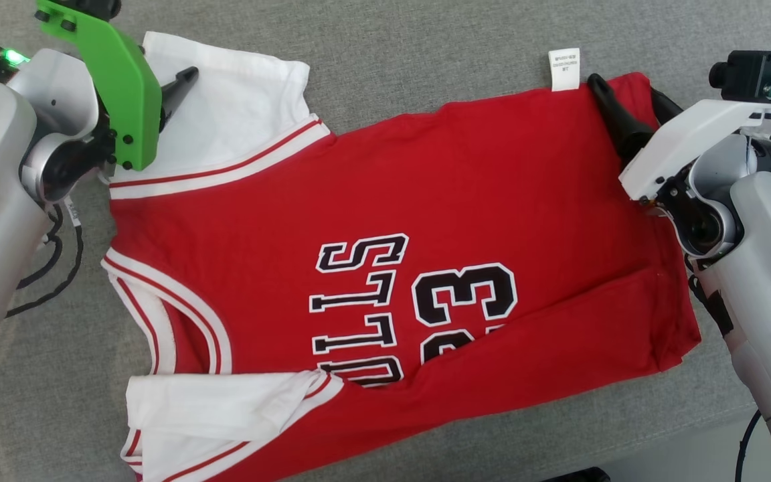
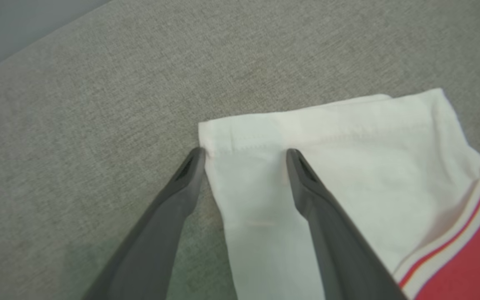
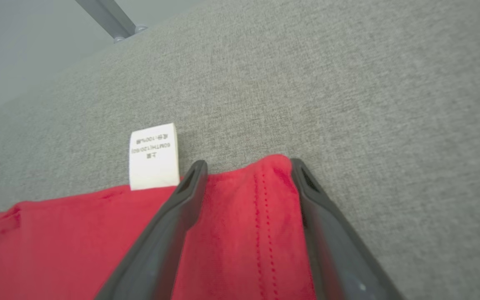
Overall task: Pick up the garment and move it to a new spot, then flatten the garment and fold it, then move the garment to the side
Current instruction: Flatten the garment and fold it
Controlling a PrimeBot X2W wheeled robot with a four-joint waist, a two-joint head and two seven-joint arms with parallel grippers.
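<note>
Red-and-white basketball jersey (image 1: pixel 385 201) on grey fabric surface (image 1: pixel 425 47), left gripper (image 2: pixel 245 153) spread wide over white sleeve (image 2: pixel 348 146), right gripper (image 3: pixel 248 163) spread wide over red hem corner (image 3: pixel 265 200)

A red-and-white fabric jersey (image 1: pixel 385 201) lies across the centre of a grey woven surface (image 1: pixel 425 40). Its white sleeve (image 1: pixel 238 114) lies upper left under the left gripper (image 2: pixel 244 152); its white rectangular label (image 1: pixel 565 69) upper right, beside the right gripper (image 3: pixel 248 162).

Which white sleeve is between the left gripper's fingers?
The far sleeve, at the head view's upper left: the open left gripper straddles its corner. The near sleeve lies untouched.
</note>
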